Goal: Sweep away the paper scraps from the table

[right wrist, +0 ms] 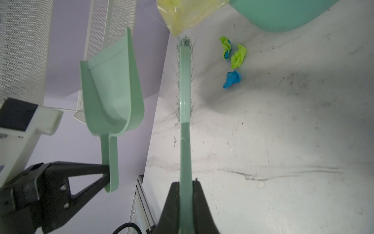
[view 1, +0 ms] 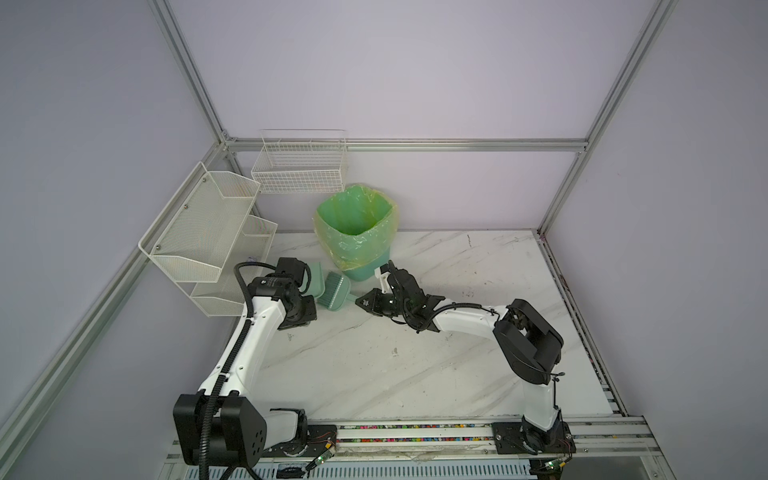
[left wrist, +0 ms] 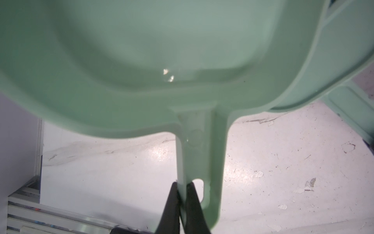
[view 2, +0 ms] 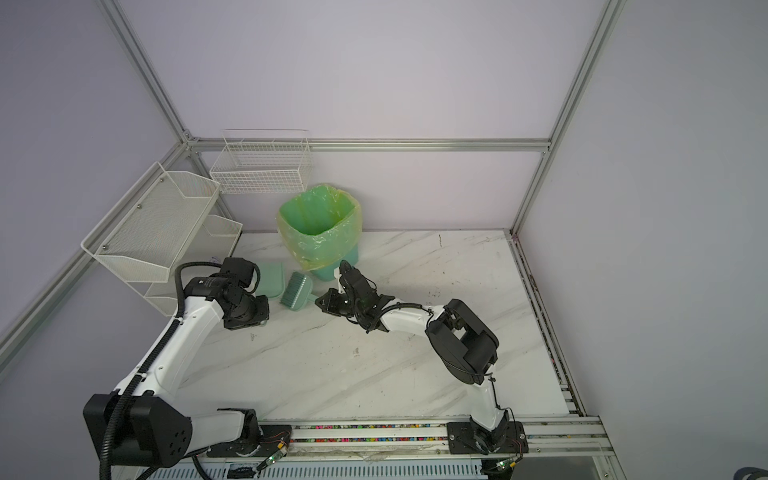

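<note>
3 wadded scraps (right wrist: 238, 56) of bright blue and lime-green paper lie close together on the white marble-patterned table (view 1: 457, 374), near the foot of the teal bin (view 1: 355, 224) with its yellow-green liner. Just beside them is the mint-green plastic hand brush (right wrist: 185, 91), its handle pinched tight in the right gripper (right wrist: 185, 185). The left gripper (left wrist: 182, 186) is clamped on the handle of the matching mint-green dustpan (left wrist: 162, 50), beyond the brush. Sweeping looks about to begin: the brush must get behind the scraps, with the pan's lip on the table.
</note>
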Controlling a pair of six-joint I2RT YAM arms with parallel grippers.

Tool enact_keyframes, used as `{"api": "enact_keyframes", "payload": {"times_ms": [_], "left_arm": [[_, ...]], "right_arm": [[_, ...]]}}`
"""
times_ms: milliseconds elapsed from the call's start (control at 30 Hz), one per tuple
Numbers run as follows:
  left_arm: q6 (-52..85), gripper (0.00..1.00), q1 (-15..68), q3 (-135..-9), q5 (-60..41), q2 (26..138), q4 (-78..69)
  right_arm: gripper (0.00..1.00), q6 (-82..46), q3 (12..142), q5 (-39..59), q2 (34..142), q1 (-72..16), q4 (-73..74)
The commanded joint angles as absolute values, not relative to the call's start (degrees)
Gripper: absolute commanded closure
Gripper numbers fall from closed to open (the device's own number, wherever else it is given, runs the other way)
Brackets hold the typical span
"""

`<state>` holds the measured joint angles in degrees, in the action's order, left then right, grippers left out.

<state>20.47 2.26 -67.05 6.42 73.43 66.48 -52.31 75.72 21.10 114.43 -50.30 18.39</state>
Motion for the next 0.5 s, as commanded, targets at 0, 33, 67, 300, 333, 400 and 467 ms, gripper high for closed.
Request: {"api": "enact_keyframes", "payload": {"times_ms": [0, 33, 67, 300, 333, 400, 467], "left_arm": [[21.12, 1.0, 1.78, -65.96, 5.62, 71.52, 63.59], [20.86, 1.0, 1.76, -66.21, 5.84, 71.54, 63.65], [20.68, 1.0, 1.71, -66.44, 6.19, 71.6, 63.85], [20.01, 1.0, 1.74, -65.69, 6.42, 72.31, 63.12], [19.89, 1.0, 1.72, -65.53, 6.09, 72.36, 62.93], [19.9, 1.0, 1.7, -65.22, 5.98, 72.35, 62.84], [19.68, 1.0, 1.75, -65.16, 5.98, 72.31, 62.75]], "right_arm": [[1.0, -55.39, 80.44, 22.23, 117.81, -50.71, 21.39], [1.0, -56.14, 82.11, 22.32, 119.18, -50.71, 21.36], [1.0, -57.19, 83.59, 22.72, 120.82, -50.73, 21.49], [1.0, -62.67, 87.7, 21.1, 125.8, -50.59, 23.43], [1.0, -63.37, 87.97, 20.54, 126.11, -50.6, 23.22], [1.0, -65.12, 87.99, 19.72, 126.57, -50.52, 23.03], [1.0, -66.65, 87.18, 19.17, 126.83, -50.36, 23.28]]}}
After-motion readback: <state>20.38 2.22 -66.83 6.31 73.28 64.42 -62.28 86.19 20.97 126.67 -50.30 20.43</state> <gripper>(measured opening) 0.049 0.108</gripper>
